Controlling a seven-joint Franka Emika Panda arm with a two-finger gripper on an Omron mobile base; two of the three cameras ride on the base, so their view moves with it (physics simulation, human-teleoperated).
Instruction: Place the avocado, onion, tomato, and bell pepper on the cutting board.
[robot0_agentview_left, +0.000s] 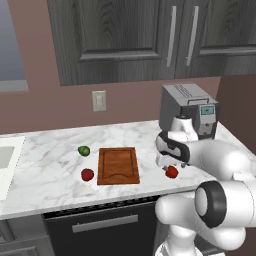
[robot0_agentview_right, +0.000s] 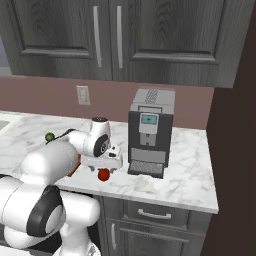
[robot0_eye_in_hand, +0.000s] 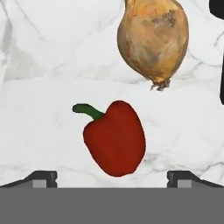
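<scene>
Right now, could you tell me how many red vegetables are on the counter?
2. One red vegetable lies just left of the cutting board. The red bell pepper lies right of the board, under the open pincer, near the onion. The arm may hide others.

No readable text, labels, brands or numbers anywhere. Coffee machine (robot0_agentview_right: 149, 134) at counter's back right has small lit screen; content too blurred to read.
</scene>
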